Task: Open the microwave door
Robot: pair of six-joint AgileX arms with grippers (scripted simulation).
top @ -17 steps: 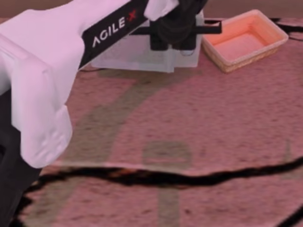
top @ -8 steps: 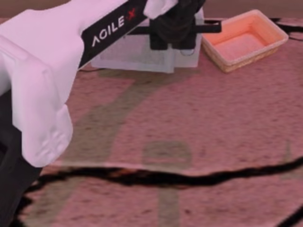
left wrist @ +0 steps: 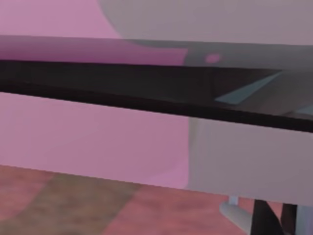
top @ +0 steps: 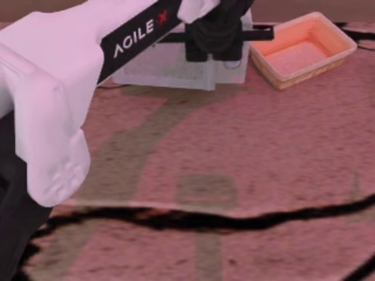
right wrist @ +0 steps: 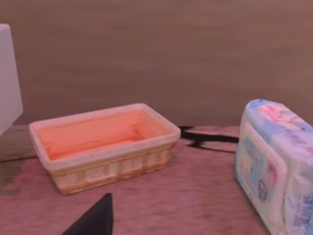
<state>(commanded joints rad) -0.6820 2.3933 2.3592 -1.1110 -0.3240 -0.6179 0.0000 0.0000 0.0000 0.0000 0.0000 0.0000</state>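
Note:
The white microwave [top: 229, 75] stands at the far middle of the table, largely covered by my left arm. Its door [top: 161, 63], a pale panel with a speckled mesh window, faces the near side and stands slightly ajar, its right edge out from the front. My left gripper [top: 214, 45] hangs black over the microwave's right part, close to the front. In the left wrist view a pale wall of the microwave [left wrist: 244, 161] and a dark band fill the picture, with the gripper's dark parts [left wrist: 271, 221] at the edge. My right gripper [right wrist: 97, 219] is outside the top view.
A tan wicker basket [top: 302, 50] sits just right of the microwave, also in the right wrist view [right wrist: 105, 147]. A blue and white packet of wipes [right wrist: 274, 161] stands beside the right gripper. My left arm's white link [top: 53, 105] spans the table's left side.
My left gripper has crept very slightly toward the far side over the microwave. The door and the basket look unmoved.

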